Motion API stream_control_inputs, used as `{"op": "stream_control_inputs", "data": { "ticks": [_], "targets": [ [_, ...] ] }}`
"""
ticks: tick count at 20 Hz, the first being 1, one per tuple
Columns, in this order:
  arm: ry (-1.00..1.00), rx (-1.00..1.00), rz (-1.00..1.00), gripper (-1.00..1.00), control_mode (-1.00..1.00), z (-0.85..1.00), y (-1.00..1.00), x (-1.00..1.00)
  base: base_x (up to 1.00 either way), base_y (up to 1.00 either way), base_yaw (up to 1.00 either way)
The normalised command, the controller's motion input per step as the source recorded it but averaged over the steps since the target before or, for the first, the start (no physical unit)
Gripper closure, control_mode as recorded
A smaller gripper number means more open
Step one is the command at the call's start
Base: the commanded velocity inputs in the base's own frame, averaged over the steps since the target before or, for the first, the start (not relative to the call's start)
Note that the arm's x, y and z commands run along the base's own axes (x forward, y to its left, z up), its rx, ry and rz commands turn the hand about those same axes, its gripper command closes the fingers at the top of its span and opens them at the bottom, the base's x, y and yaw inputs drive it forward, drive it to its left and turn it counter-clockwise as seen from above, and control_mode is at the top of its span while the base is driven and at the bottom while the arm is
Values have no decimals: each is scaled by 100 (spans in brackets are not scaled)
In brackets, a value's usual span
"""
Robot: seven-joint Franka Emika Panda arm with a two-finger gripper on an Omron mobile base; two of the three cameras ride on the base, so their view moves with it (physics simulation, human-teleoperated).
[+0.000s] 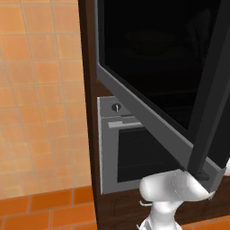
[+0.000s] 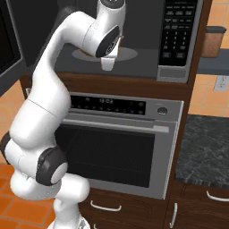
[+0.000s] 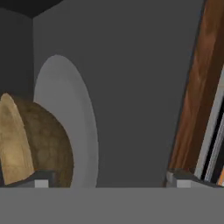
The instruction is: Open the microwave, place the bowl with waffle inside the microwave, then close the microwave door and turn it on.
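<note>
1. Microwave door [image 1: 152,90] is swung wide open at far left, its lower corner hanging out over the arm's base. When you back the arm out, watch the elbow: a wide swing left could clip the door edge and knock it shut or further open.
2. Bowl [image 3: 41,146] sits on the turntable [image 3: 72,127] inside the microwave [image 2: 147,36] cavity, roughly centred on the plate. The tan piece in it reads as the waffle [image 3: 13,144]. In the right base view the wrist blocks most of the bowl.
3. Gripper [image 3: 111,181] fingers are spread wide; one fingertip [image 3: 37,179] is just beside or touching the bowl wall, the other stands near the wood cabinet edge. I can't tell whether there's contact. Looks released, not clamped.
4. Main risk: pull straight back with that fingertip against the bowl and you'll drag or tip it off the turntable edge. Lift clear first, then retract.
5. The wood cabinet edge [image 3: 192,105] is close to the other finger; a sideways correction could scrape it.
6. Keypad [image 2: 176,31] is right of the cavity, above the oven [image 2: 120,147]. Don't mistake the oven knob [image 2: 162,110] for the start control.
</note>
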Motion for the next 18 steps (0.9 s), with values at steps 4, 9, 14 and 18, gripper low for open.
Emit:
{"op": "stream_control_inputs", "data": {
  "ticks": [4,9,14,18],
  "targets": [
    [-12,0,0,-100,-100,-100,-14,-100,0,0,0],
    [-7,-4,0,-100,-100,-98,0,-100,0,0,0],
    [-7,-18,0,-100,-100,-25,1,-100,0,0,0],
    [-16,-38,0,-100,-100,22,0,-100,0,0,0]
  ]
}}
